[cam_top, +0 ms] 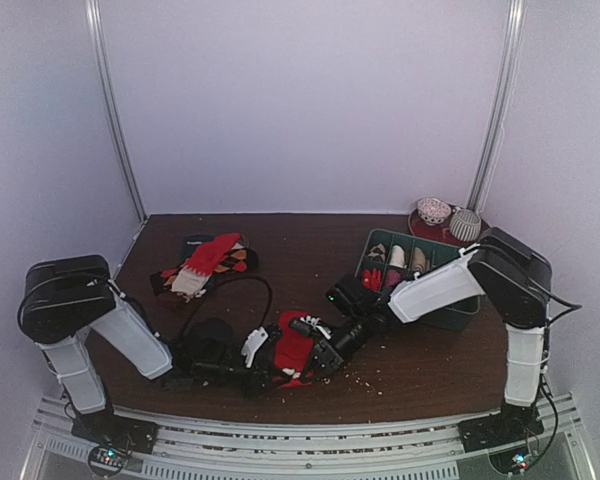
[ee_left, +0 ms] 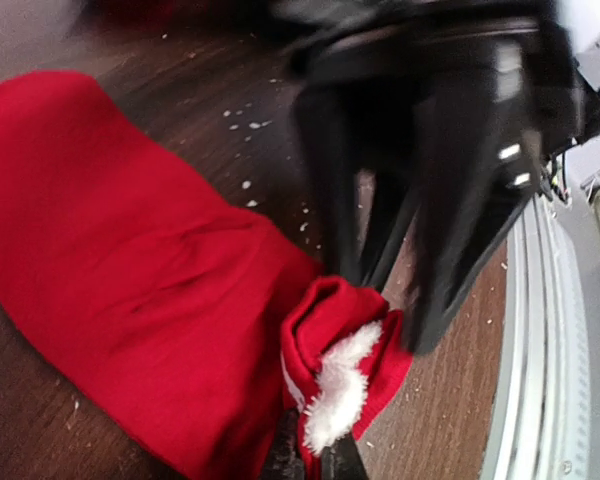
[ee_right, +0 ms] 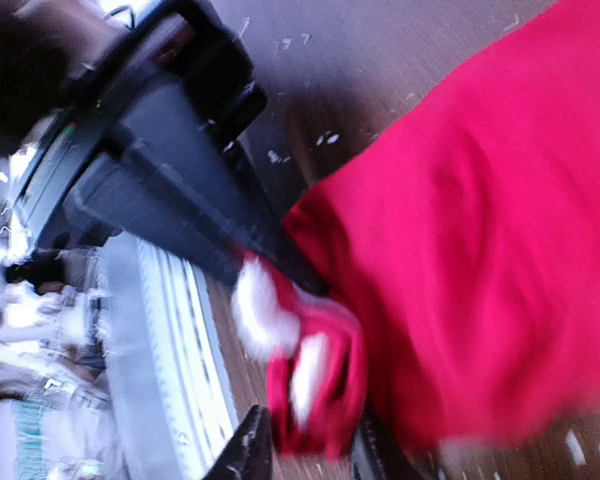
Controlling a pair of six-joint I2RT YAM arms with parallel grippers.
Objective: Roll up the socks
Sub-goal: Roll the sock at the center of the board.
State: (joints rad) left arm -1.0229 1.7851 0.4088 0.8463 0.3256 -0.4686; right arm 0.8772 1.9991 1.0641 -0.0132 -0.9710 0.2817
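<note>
A bright red sock (cam_top: 293,345) lies flat near the table's front edge, its white-trimmed end folded into a small bundle (ee_left: 345,370). My left gripper (ee_left: 315,462) is shut on that bundle from below. In the top view it sits at the sock's near end (cam_top: 280,377). My right gripper (ee_right: 310,455) reaches in from the other side (cam_top: 317,357). Its jaws stand a little apart with the folded end (ee_right: 315,375) between them. The right fingers (ee_left: 330,200) loom dark over the bundle in the left wrist view. More socks, red and pale tan, lie in a pile (cam_top: 205,265) at the back left.
A green divided box (cam_top: 458,310) with rolled bundles in it stands at the right. Behind it, two patterned cups rest on a dark red plate (cam_top: 417,222). Pale crumbs dot the dark wood. A black cable (cam_top: 230,290) loops behind the left arm. The metal rail (ee_left: 540,380) runs along the front edge.
</note>
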